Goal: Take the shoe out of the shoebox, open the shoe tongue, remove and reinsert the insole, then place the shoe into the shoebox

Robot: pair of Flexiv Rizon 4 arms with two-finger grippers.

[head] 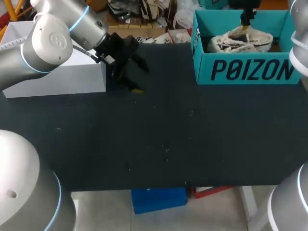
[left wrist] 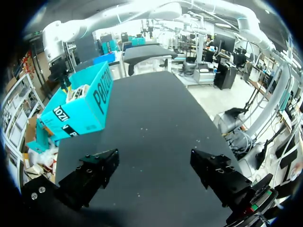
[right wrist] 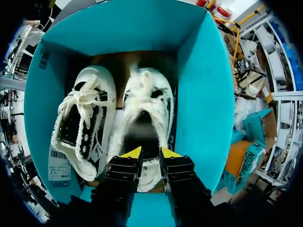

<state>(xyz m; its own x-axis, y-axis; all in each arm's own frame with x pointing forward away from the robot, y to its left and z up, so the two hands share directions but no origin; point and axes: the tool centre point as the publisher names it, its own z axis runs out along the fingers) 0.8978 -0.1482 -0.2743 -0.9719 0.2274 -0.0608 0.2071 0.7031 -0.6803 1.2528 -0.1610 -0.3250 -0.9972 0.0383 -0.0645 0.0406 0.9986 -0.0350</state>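
Note:
A teal shoebox [head: 250,70] stands at the table's far right corner with a pair of white-and-black fuzzy sneakers [head: 240,41] lying in it. In the right wrist view both shoes lie side by side: one [right wrist: 83,123] with loose laces, the other [right wrist: 144,113] blurred, right under my right gripper [right wrist: 150,153]. That gripper hangs over this shoe's heel end, its yellow tips a narrow gap apart and open, with nothing clearly pinched. In the head view the right gripper [head: 247,21] sits inside the box. My left gripper [head: 130,72] hovers over the far left of the table, wide open and empty [left wrist: 156,179]. The shoebox [left wrist: 80,113] shows far ahead of it.
A white block [head: 57,77] lies at the table's far left, beside my left arm. The black tabletop [head: 168,134] stretches bare between the left gripper and the shoebox, with only small specks on it.

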